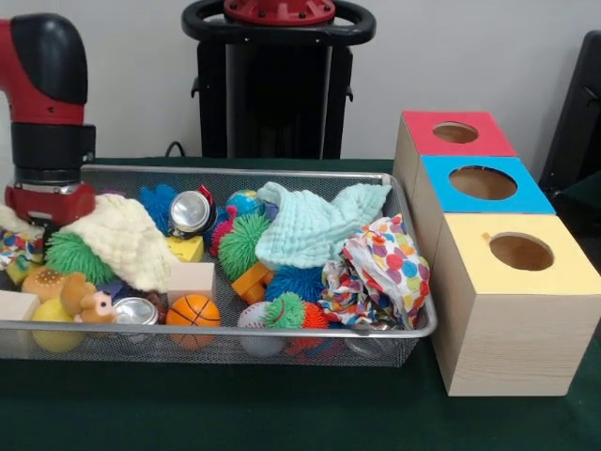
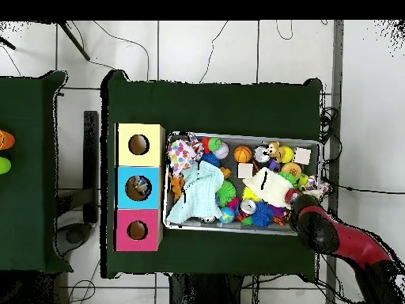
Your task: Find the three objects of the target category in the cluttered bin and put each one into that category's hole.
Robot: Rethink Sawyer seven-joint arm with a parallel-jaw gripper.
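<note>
From my remote seat, the arm [image 1: 47,103] is coming down into the left end of the bin [image 1: 282,331] in the front view, wrist tilted, red collar sitting right at rim height. The claw [image 1: 38,221] itself is buried beside the cream cloth [image 1: 117,240], so I can't tell if it's wide, narrow or holding anything. Overhead, the arm reaches in diagonally from the bottom right corner to the bin's right end. The bin sits on the green counter [image 1: 235,413], packed with stuff: a mint cloth [image 1: 315,225], a polka-dot cloth [image 1: 380,268], a mini basketball [image 1: 192,310], spiky balls, cans. Just beside it stand the red box [image 1: 451,141], blue box [image 1: 479,188] and yellow box [image 1: 516,301], each with a hole on top.
</note>
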